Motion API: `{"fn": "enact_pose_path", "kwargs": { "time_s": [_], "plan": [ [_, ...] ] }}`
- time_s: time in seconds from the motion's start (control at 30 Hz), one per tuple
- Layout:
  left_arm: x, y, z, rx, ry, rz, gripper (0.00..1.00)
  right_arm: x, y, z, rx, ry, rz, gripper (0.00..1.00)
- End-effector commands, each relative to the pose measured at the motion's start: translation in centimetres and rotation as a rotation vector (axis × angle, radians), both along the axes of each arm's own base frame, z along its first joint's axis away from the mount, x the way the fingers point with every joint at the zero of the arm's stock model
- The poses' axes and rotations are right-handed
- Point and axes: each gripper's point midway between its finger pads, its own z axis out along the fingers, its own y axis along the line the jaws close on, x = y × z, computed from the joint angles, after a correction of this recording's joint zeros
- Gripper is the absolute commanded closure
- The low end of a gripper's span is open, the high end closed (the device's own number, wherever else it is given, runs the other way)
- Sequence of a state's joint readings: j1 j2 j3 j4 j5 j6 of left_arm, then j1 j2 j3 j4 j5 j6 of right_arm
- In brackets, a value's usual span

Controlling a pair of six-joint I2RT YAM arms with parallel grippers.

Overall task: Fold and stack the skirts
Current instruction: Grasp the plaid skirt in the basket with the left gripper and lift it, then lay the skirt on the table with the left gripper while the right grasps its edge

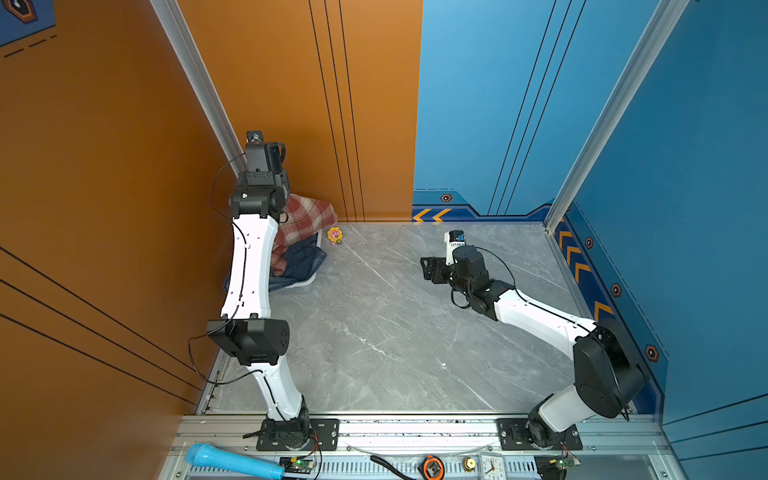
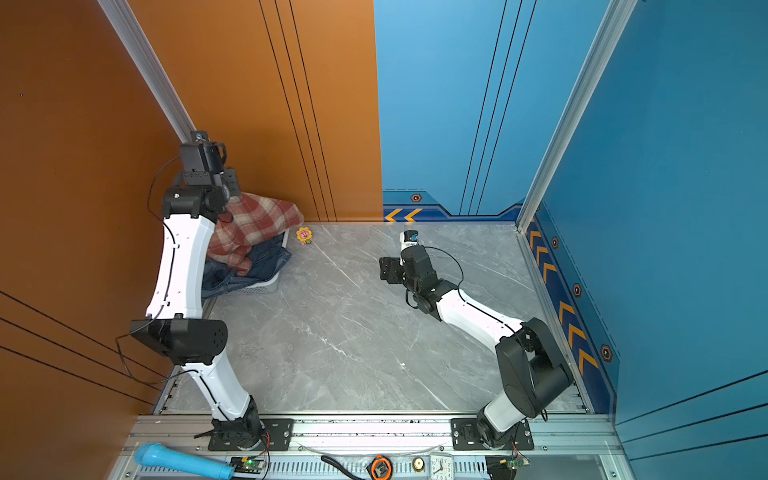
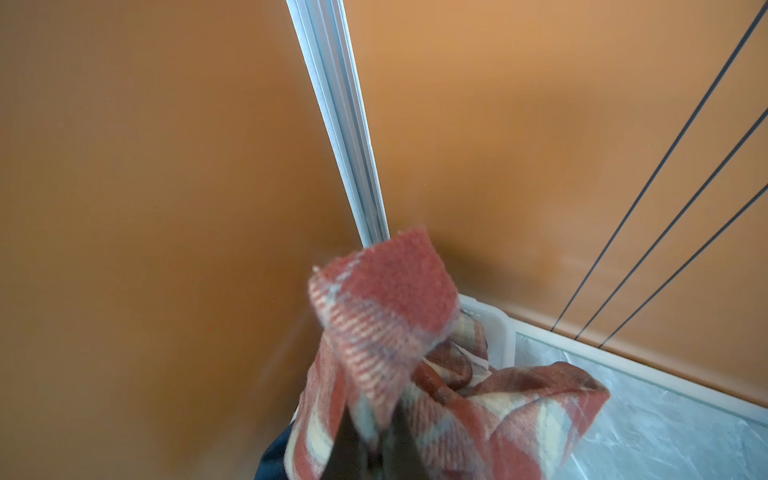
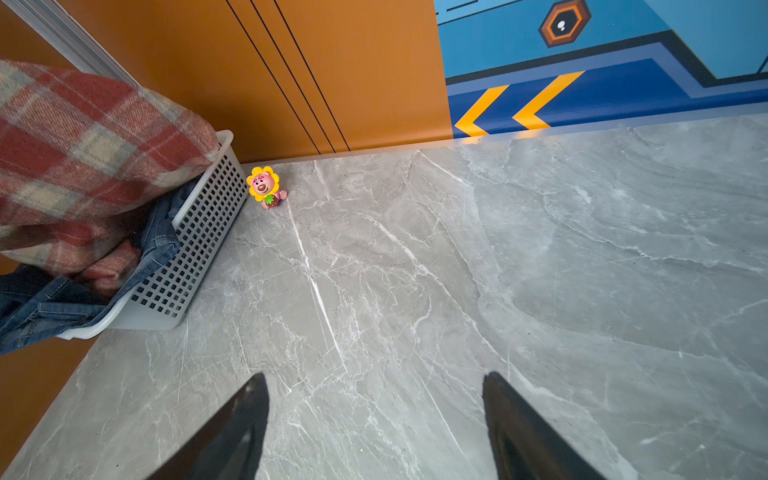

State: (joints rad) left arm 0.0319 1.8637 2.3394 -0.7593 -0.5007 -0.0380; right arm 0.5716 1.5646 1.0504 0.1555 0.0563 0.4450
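At the far left corner of the grey marble-patterned tabletop (image 1: 395, 332) stood a white perforated plastic basket (image 4: 208, 216), heaped with cloth. A red, cream and tan plaid skirt (image 1: 309, 220) lay on top, bulging over the rim. Dark blue denim (image 1: 305, 259) beneath it spilled over the basket's near edge; how many denim pieces there were I could not tell. The left gripper (image 3: 376, 432) was clamped tight on a fold of the plaid skirt, holding it up above the basket near the orange wall. The right gripper (image 4: 375, 376) hung over the tabletop right of the middle, jaws spread wide and empty. A small yellow-and-pink sunflower bear toy (image 4: 264, 187) sat just beside the basket at the far edge.
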Motion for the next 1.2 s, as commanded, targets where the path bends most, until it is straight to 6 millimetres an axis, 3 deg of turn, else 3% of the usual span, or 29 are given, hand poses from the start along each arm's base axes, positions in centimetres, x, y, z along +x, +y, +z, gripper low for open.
{"fn": "enact_pose_path", "kwargs": {
  "time_s": [0.0, 0.37, 0.6, 0.87, 1.17],
  "plan": [
    [-0.4, 0.0, 3.8, -0.016, -0.123, 0.008, 1.00, 0.2, 0.0, 1.7, 0.004, -0.021, -0.015, 0.19],
    [-1.4, -0.8, 9.0, -0.091, -0.304, -0.021, 1.00, 0.7, 0.6, 2.1, 0.024, -0.026, -0.005, 0.19],
    [-2.1, -2.7, 11.6, -0.165, -0.403, -0.106, 1.00, 1.4, 0.3, 2.1, 0.065, -0.016, -0.011, 0.19],
    [-1.9, -5.9, 13.0, -0.246, -0.462, -0.235, 1.00, 1.5, -0.5, 2.2, 0.064, -0.014, -0.026, 0.19],
    [-2.2, -12.2, 15.7, -0.281, -0.536, -0.436, 1.00, 1.8, -1.8, 2.3, 0.095, -0.012, -0.063, 0.19]
  ]
}}
